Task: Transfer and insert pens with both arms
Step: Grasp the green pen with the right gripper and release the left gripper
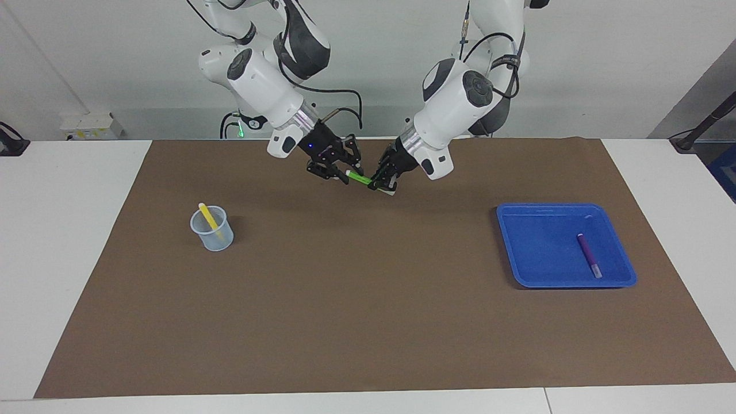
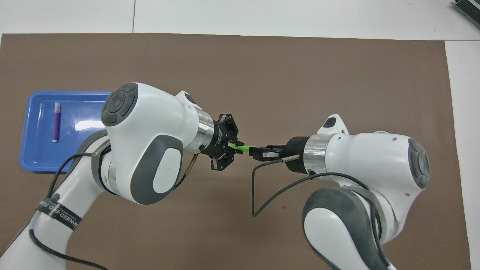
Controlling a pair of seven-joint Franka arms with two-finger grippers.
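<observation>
A bright green pen (image 1: 361,179) (image 2: 243,147) hangs level in the air over the mat's middle, close to the robots' edge. My left gripper (image 1: 382,179) (image 2: 228,147) is shut on one end of it. My right gripper (image 1: 344,171) (image 2: 258,152) meets it from the other end, its fingers still closing around the pen's pale tip. A yellow pen (image 1: 208,217) stands slanted in a clear cup (image 1: 214,236) toward the right arm's end. A purple pen (image 1: 589,255) (image 2: 56,122) lies in the blue tray (image 1: 566,208) (image 2: 37,157) toward the left arm's end.
A brown mat (image 1: 368,322) (image 2: 262,67) covers most of the white table. In the overhead view the right arm hides the cup. A black cable (image 2: 258,187) loops down from the right wrist.
</observation>
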